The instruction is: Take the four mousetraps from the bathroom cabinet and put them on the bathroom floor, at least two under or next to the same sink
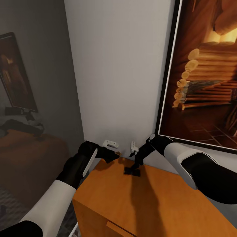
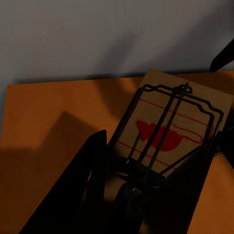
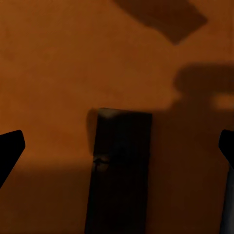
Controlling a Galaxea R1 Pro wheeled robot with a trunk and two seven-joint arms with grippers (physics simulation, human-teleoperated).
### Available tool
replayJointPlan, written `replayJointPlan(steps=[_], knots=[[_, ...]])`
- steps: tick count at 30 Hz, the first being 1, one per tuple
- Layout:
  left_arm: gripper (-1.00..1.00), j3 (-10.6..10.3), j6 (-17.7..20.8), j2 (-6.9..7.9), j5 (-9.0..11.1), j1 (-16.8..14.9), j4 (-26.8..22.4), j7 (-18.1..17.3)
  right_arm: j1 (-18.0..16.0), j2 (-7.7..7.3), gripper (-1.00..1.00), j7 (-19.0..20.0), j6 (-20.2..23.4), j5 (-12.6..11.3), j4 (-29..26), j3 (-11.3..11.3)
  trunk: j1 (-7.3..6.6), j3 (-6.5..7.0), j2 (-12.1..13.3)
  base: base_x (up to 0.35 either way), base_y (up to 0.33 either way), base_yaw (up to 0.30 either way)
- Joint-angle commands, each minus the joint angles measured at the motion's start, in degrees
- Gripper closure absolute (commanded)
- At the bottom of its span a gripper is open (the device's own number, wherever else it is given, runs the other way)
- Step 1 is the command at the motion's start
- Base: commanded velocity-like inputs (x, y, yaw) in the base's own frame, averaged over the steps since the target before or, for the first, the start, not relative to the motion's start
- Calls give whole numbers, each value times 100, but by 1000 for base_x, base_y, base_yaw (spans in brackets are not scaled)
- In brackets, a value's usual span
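While left claw (image 2: 146, 195) grips one mousetrap (image 2: 170, 126), another (image 3: 119, 165) lies btwn open right claw's (image 3: 117, 146) fingers.

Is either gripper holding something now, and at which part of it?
The left gripper holds a mousetrap by its near end, over the cabinet top. The right gripper is open and holds nothing.

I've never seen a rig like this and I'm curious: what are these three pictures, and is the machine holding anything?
It is a two-armed robot in a simulator. The large picture looks down from its head at a cabinet against a wall. The other two come from a camera at each wrist. The left gripper seems to grip a mousetrap just over the cabinet top. The right gripper hangs open above a dark flat piece lying on that top, too shadowed to name.
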Motion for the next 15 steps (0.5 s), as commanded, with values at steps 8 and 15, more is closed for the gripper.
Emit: replayJointPlan(steps=[8, 15], knots=[[100, 0, 23, 0, -19, -5, 1, -18, -6, -5, -100, 21, -21, 45, 15, -33, 1, -8, -5, 0, 0, 0], [100, 0, 20, 0, -17, -5, -4, -18, -6, -8, -100, 6, -21, 30, 70, -33, 1, -8, -5, 0, 0, 0]])
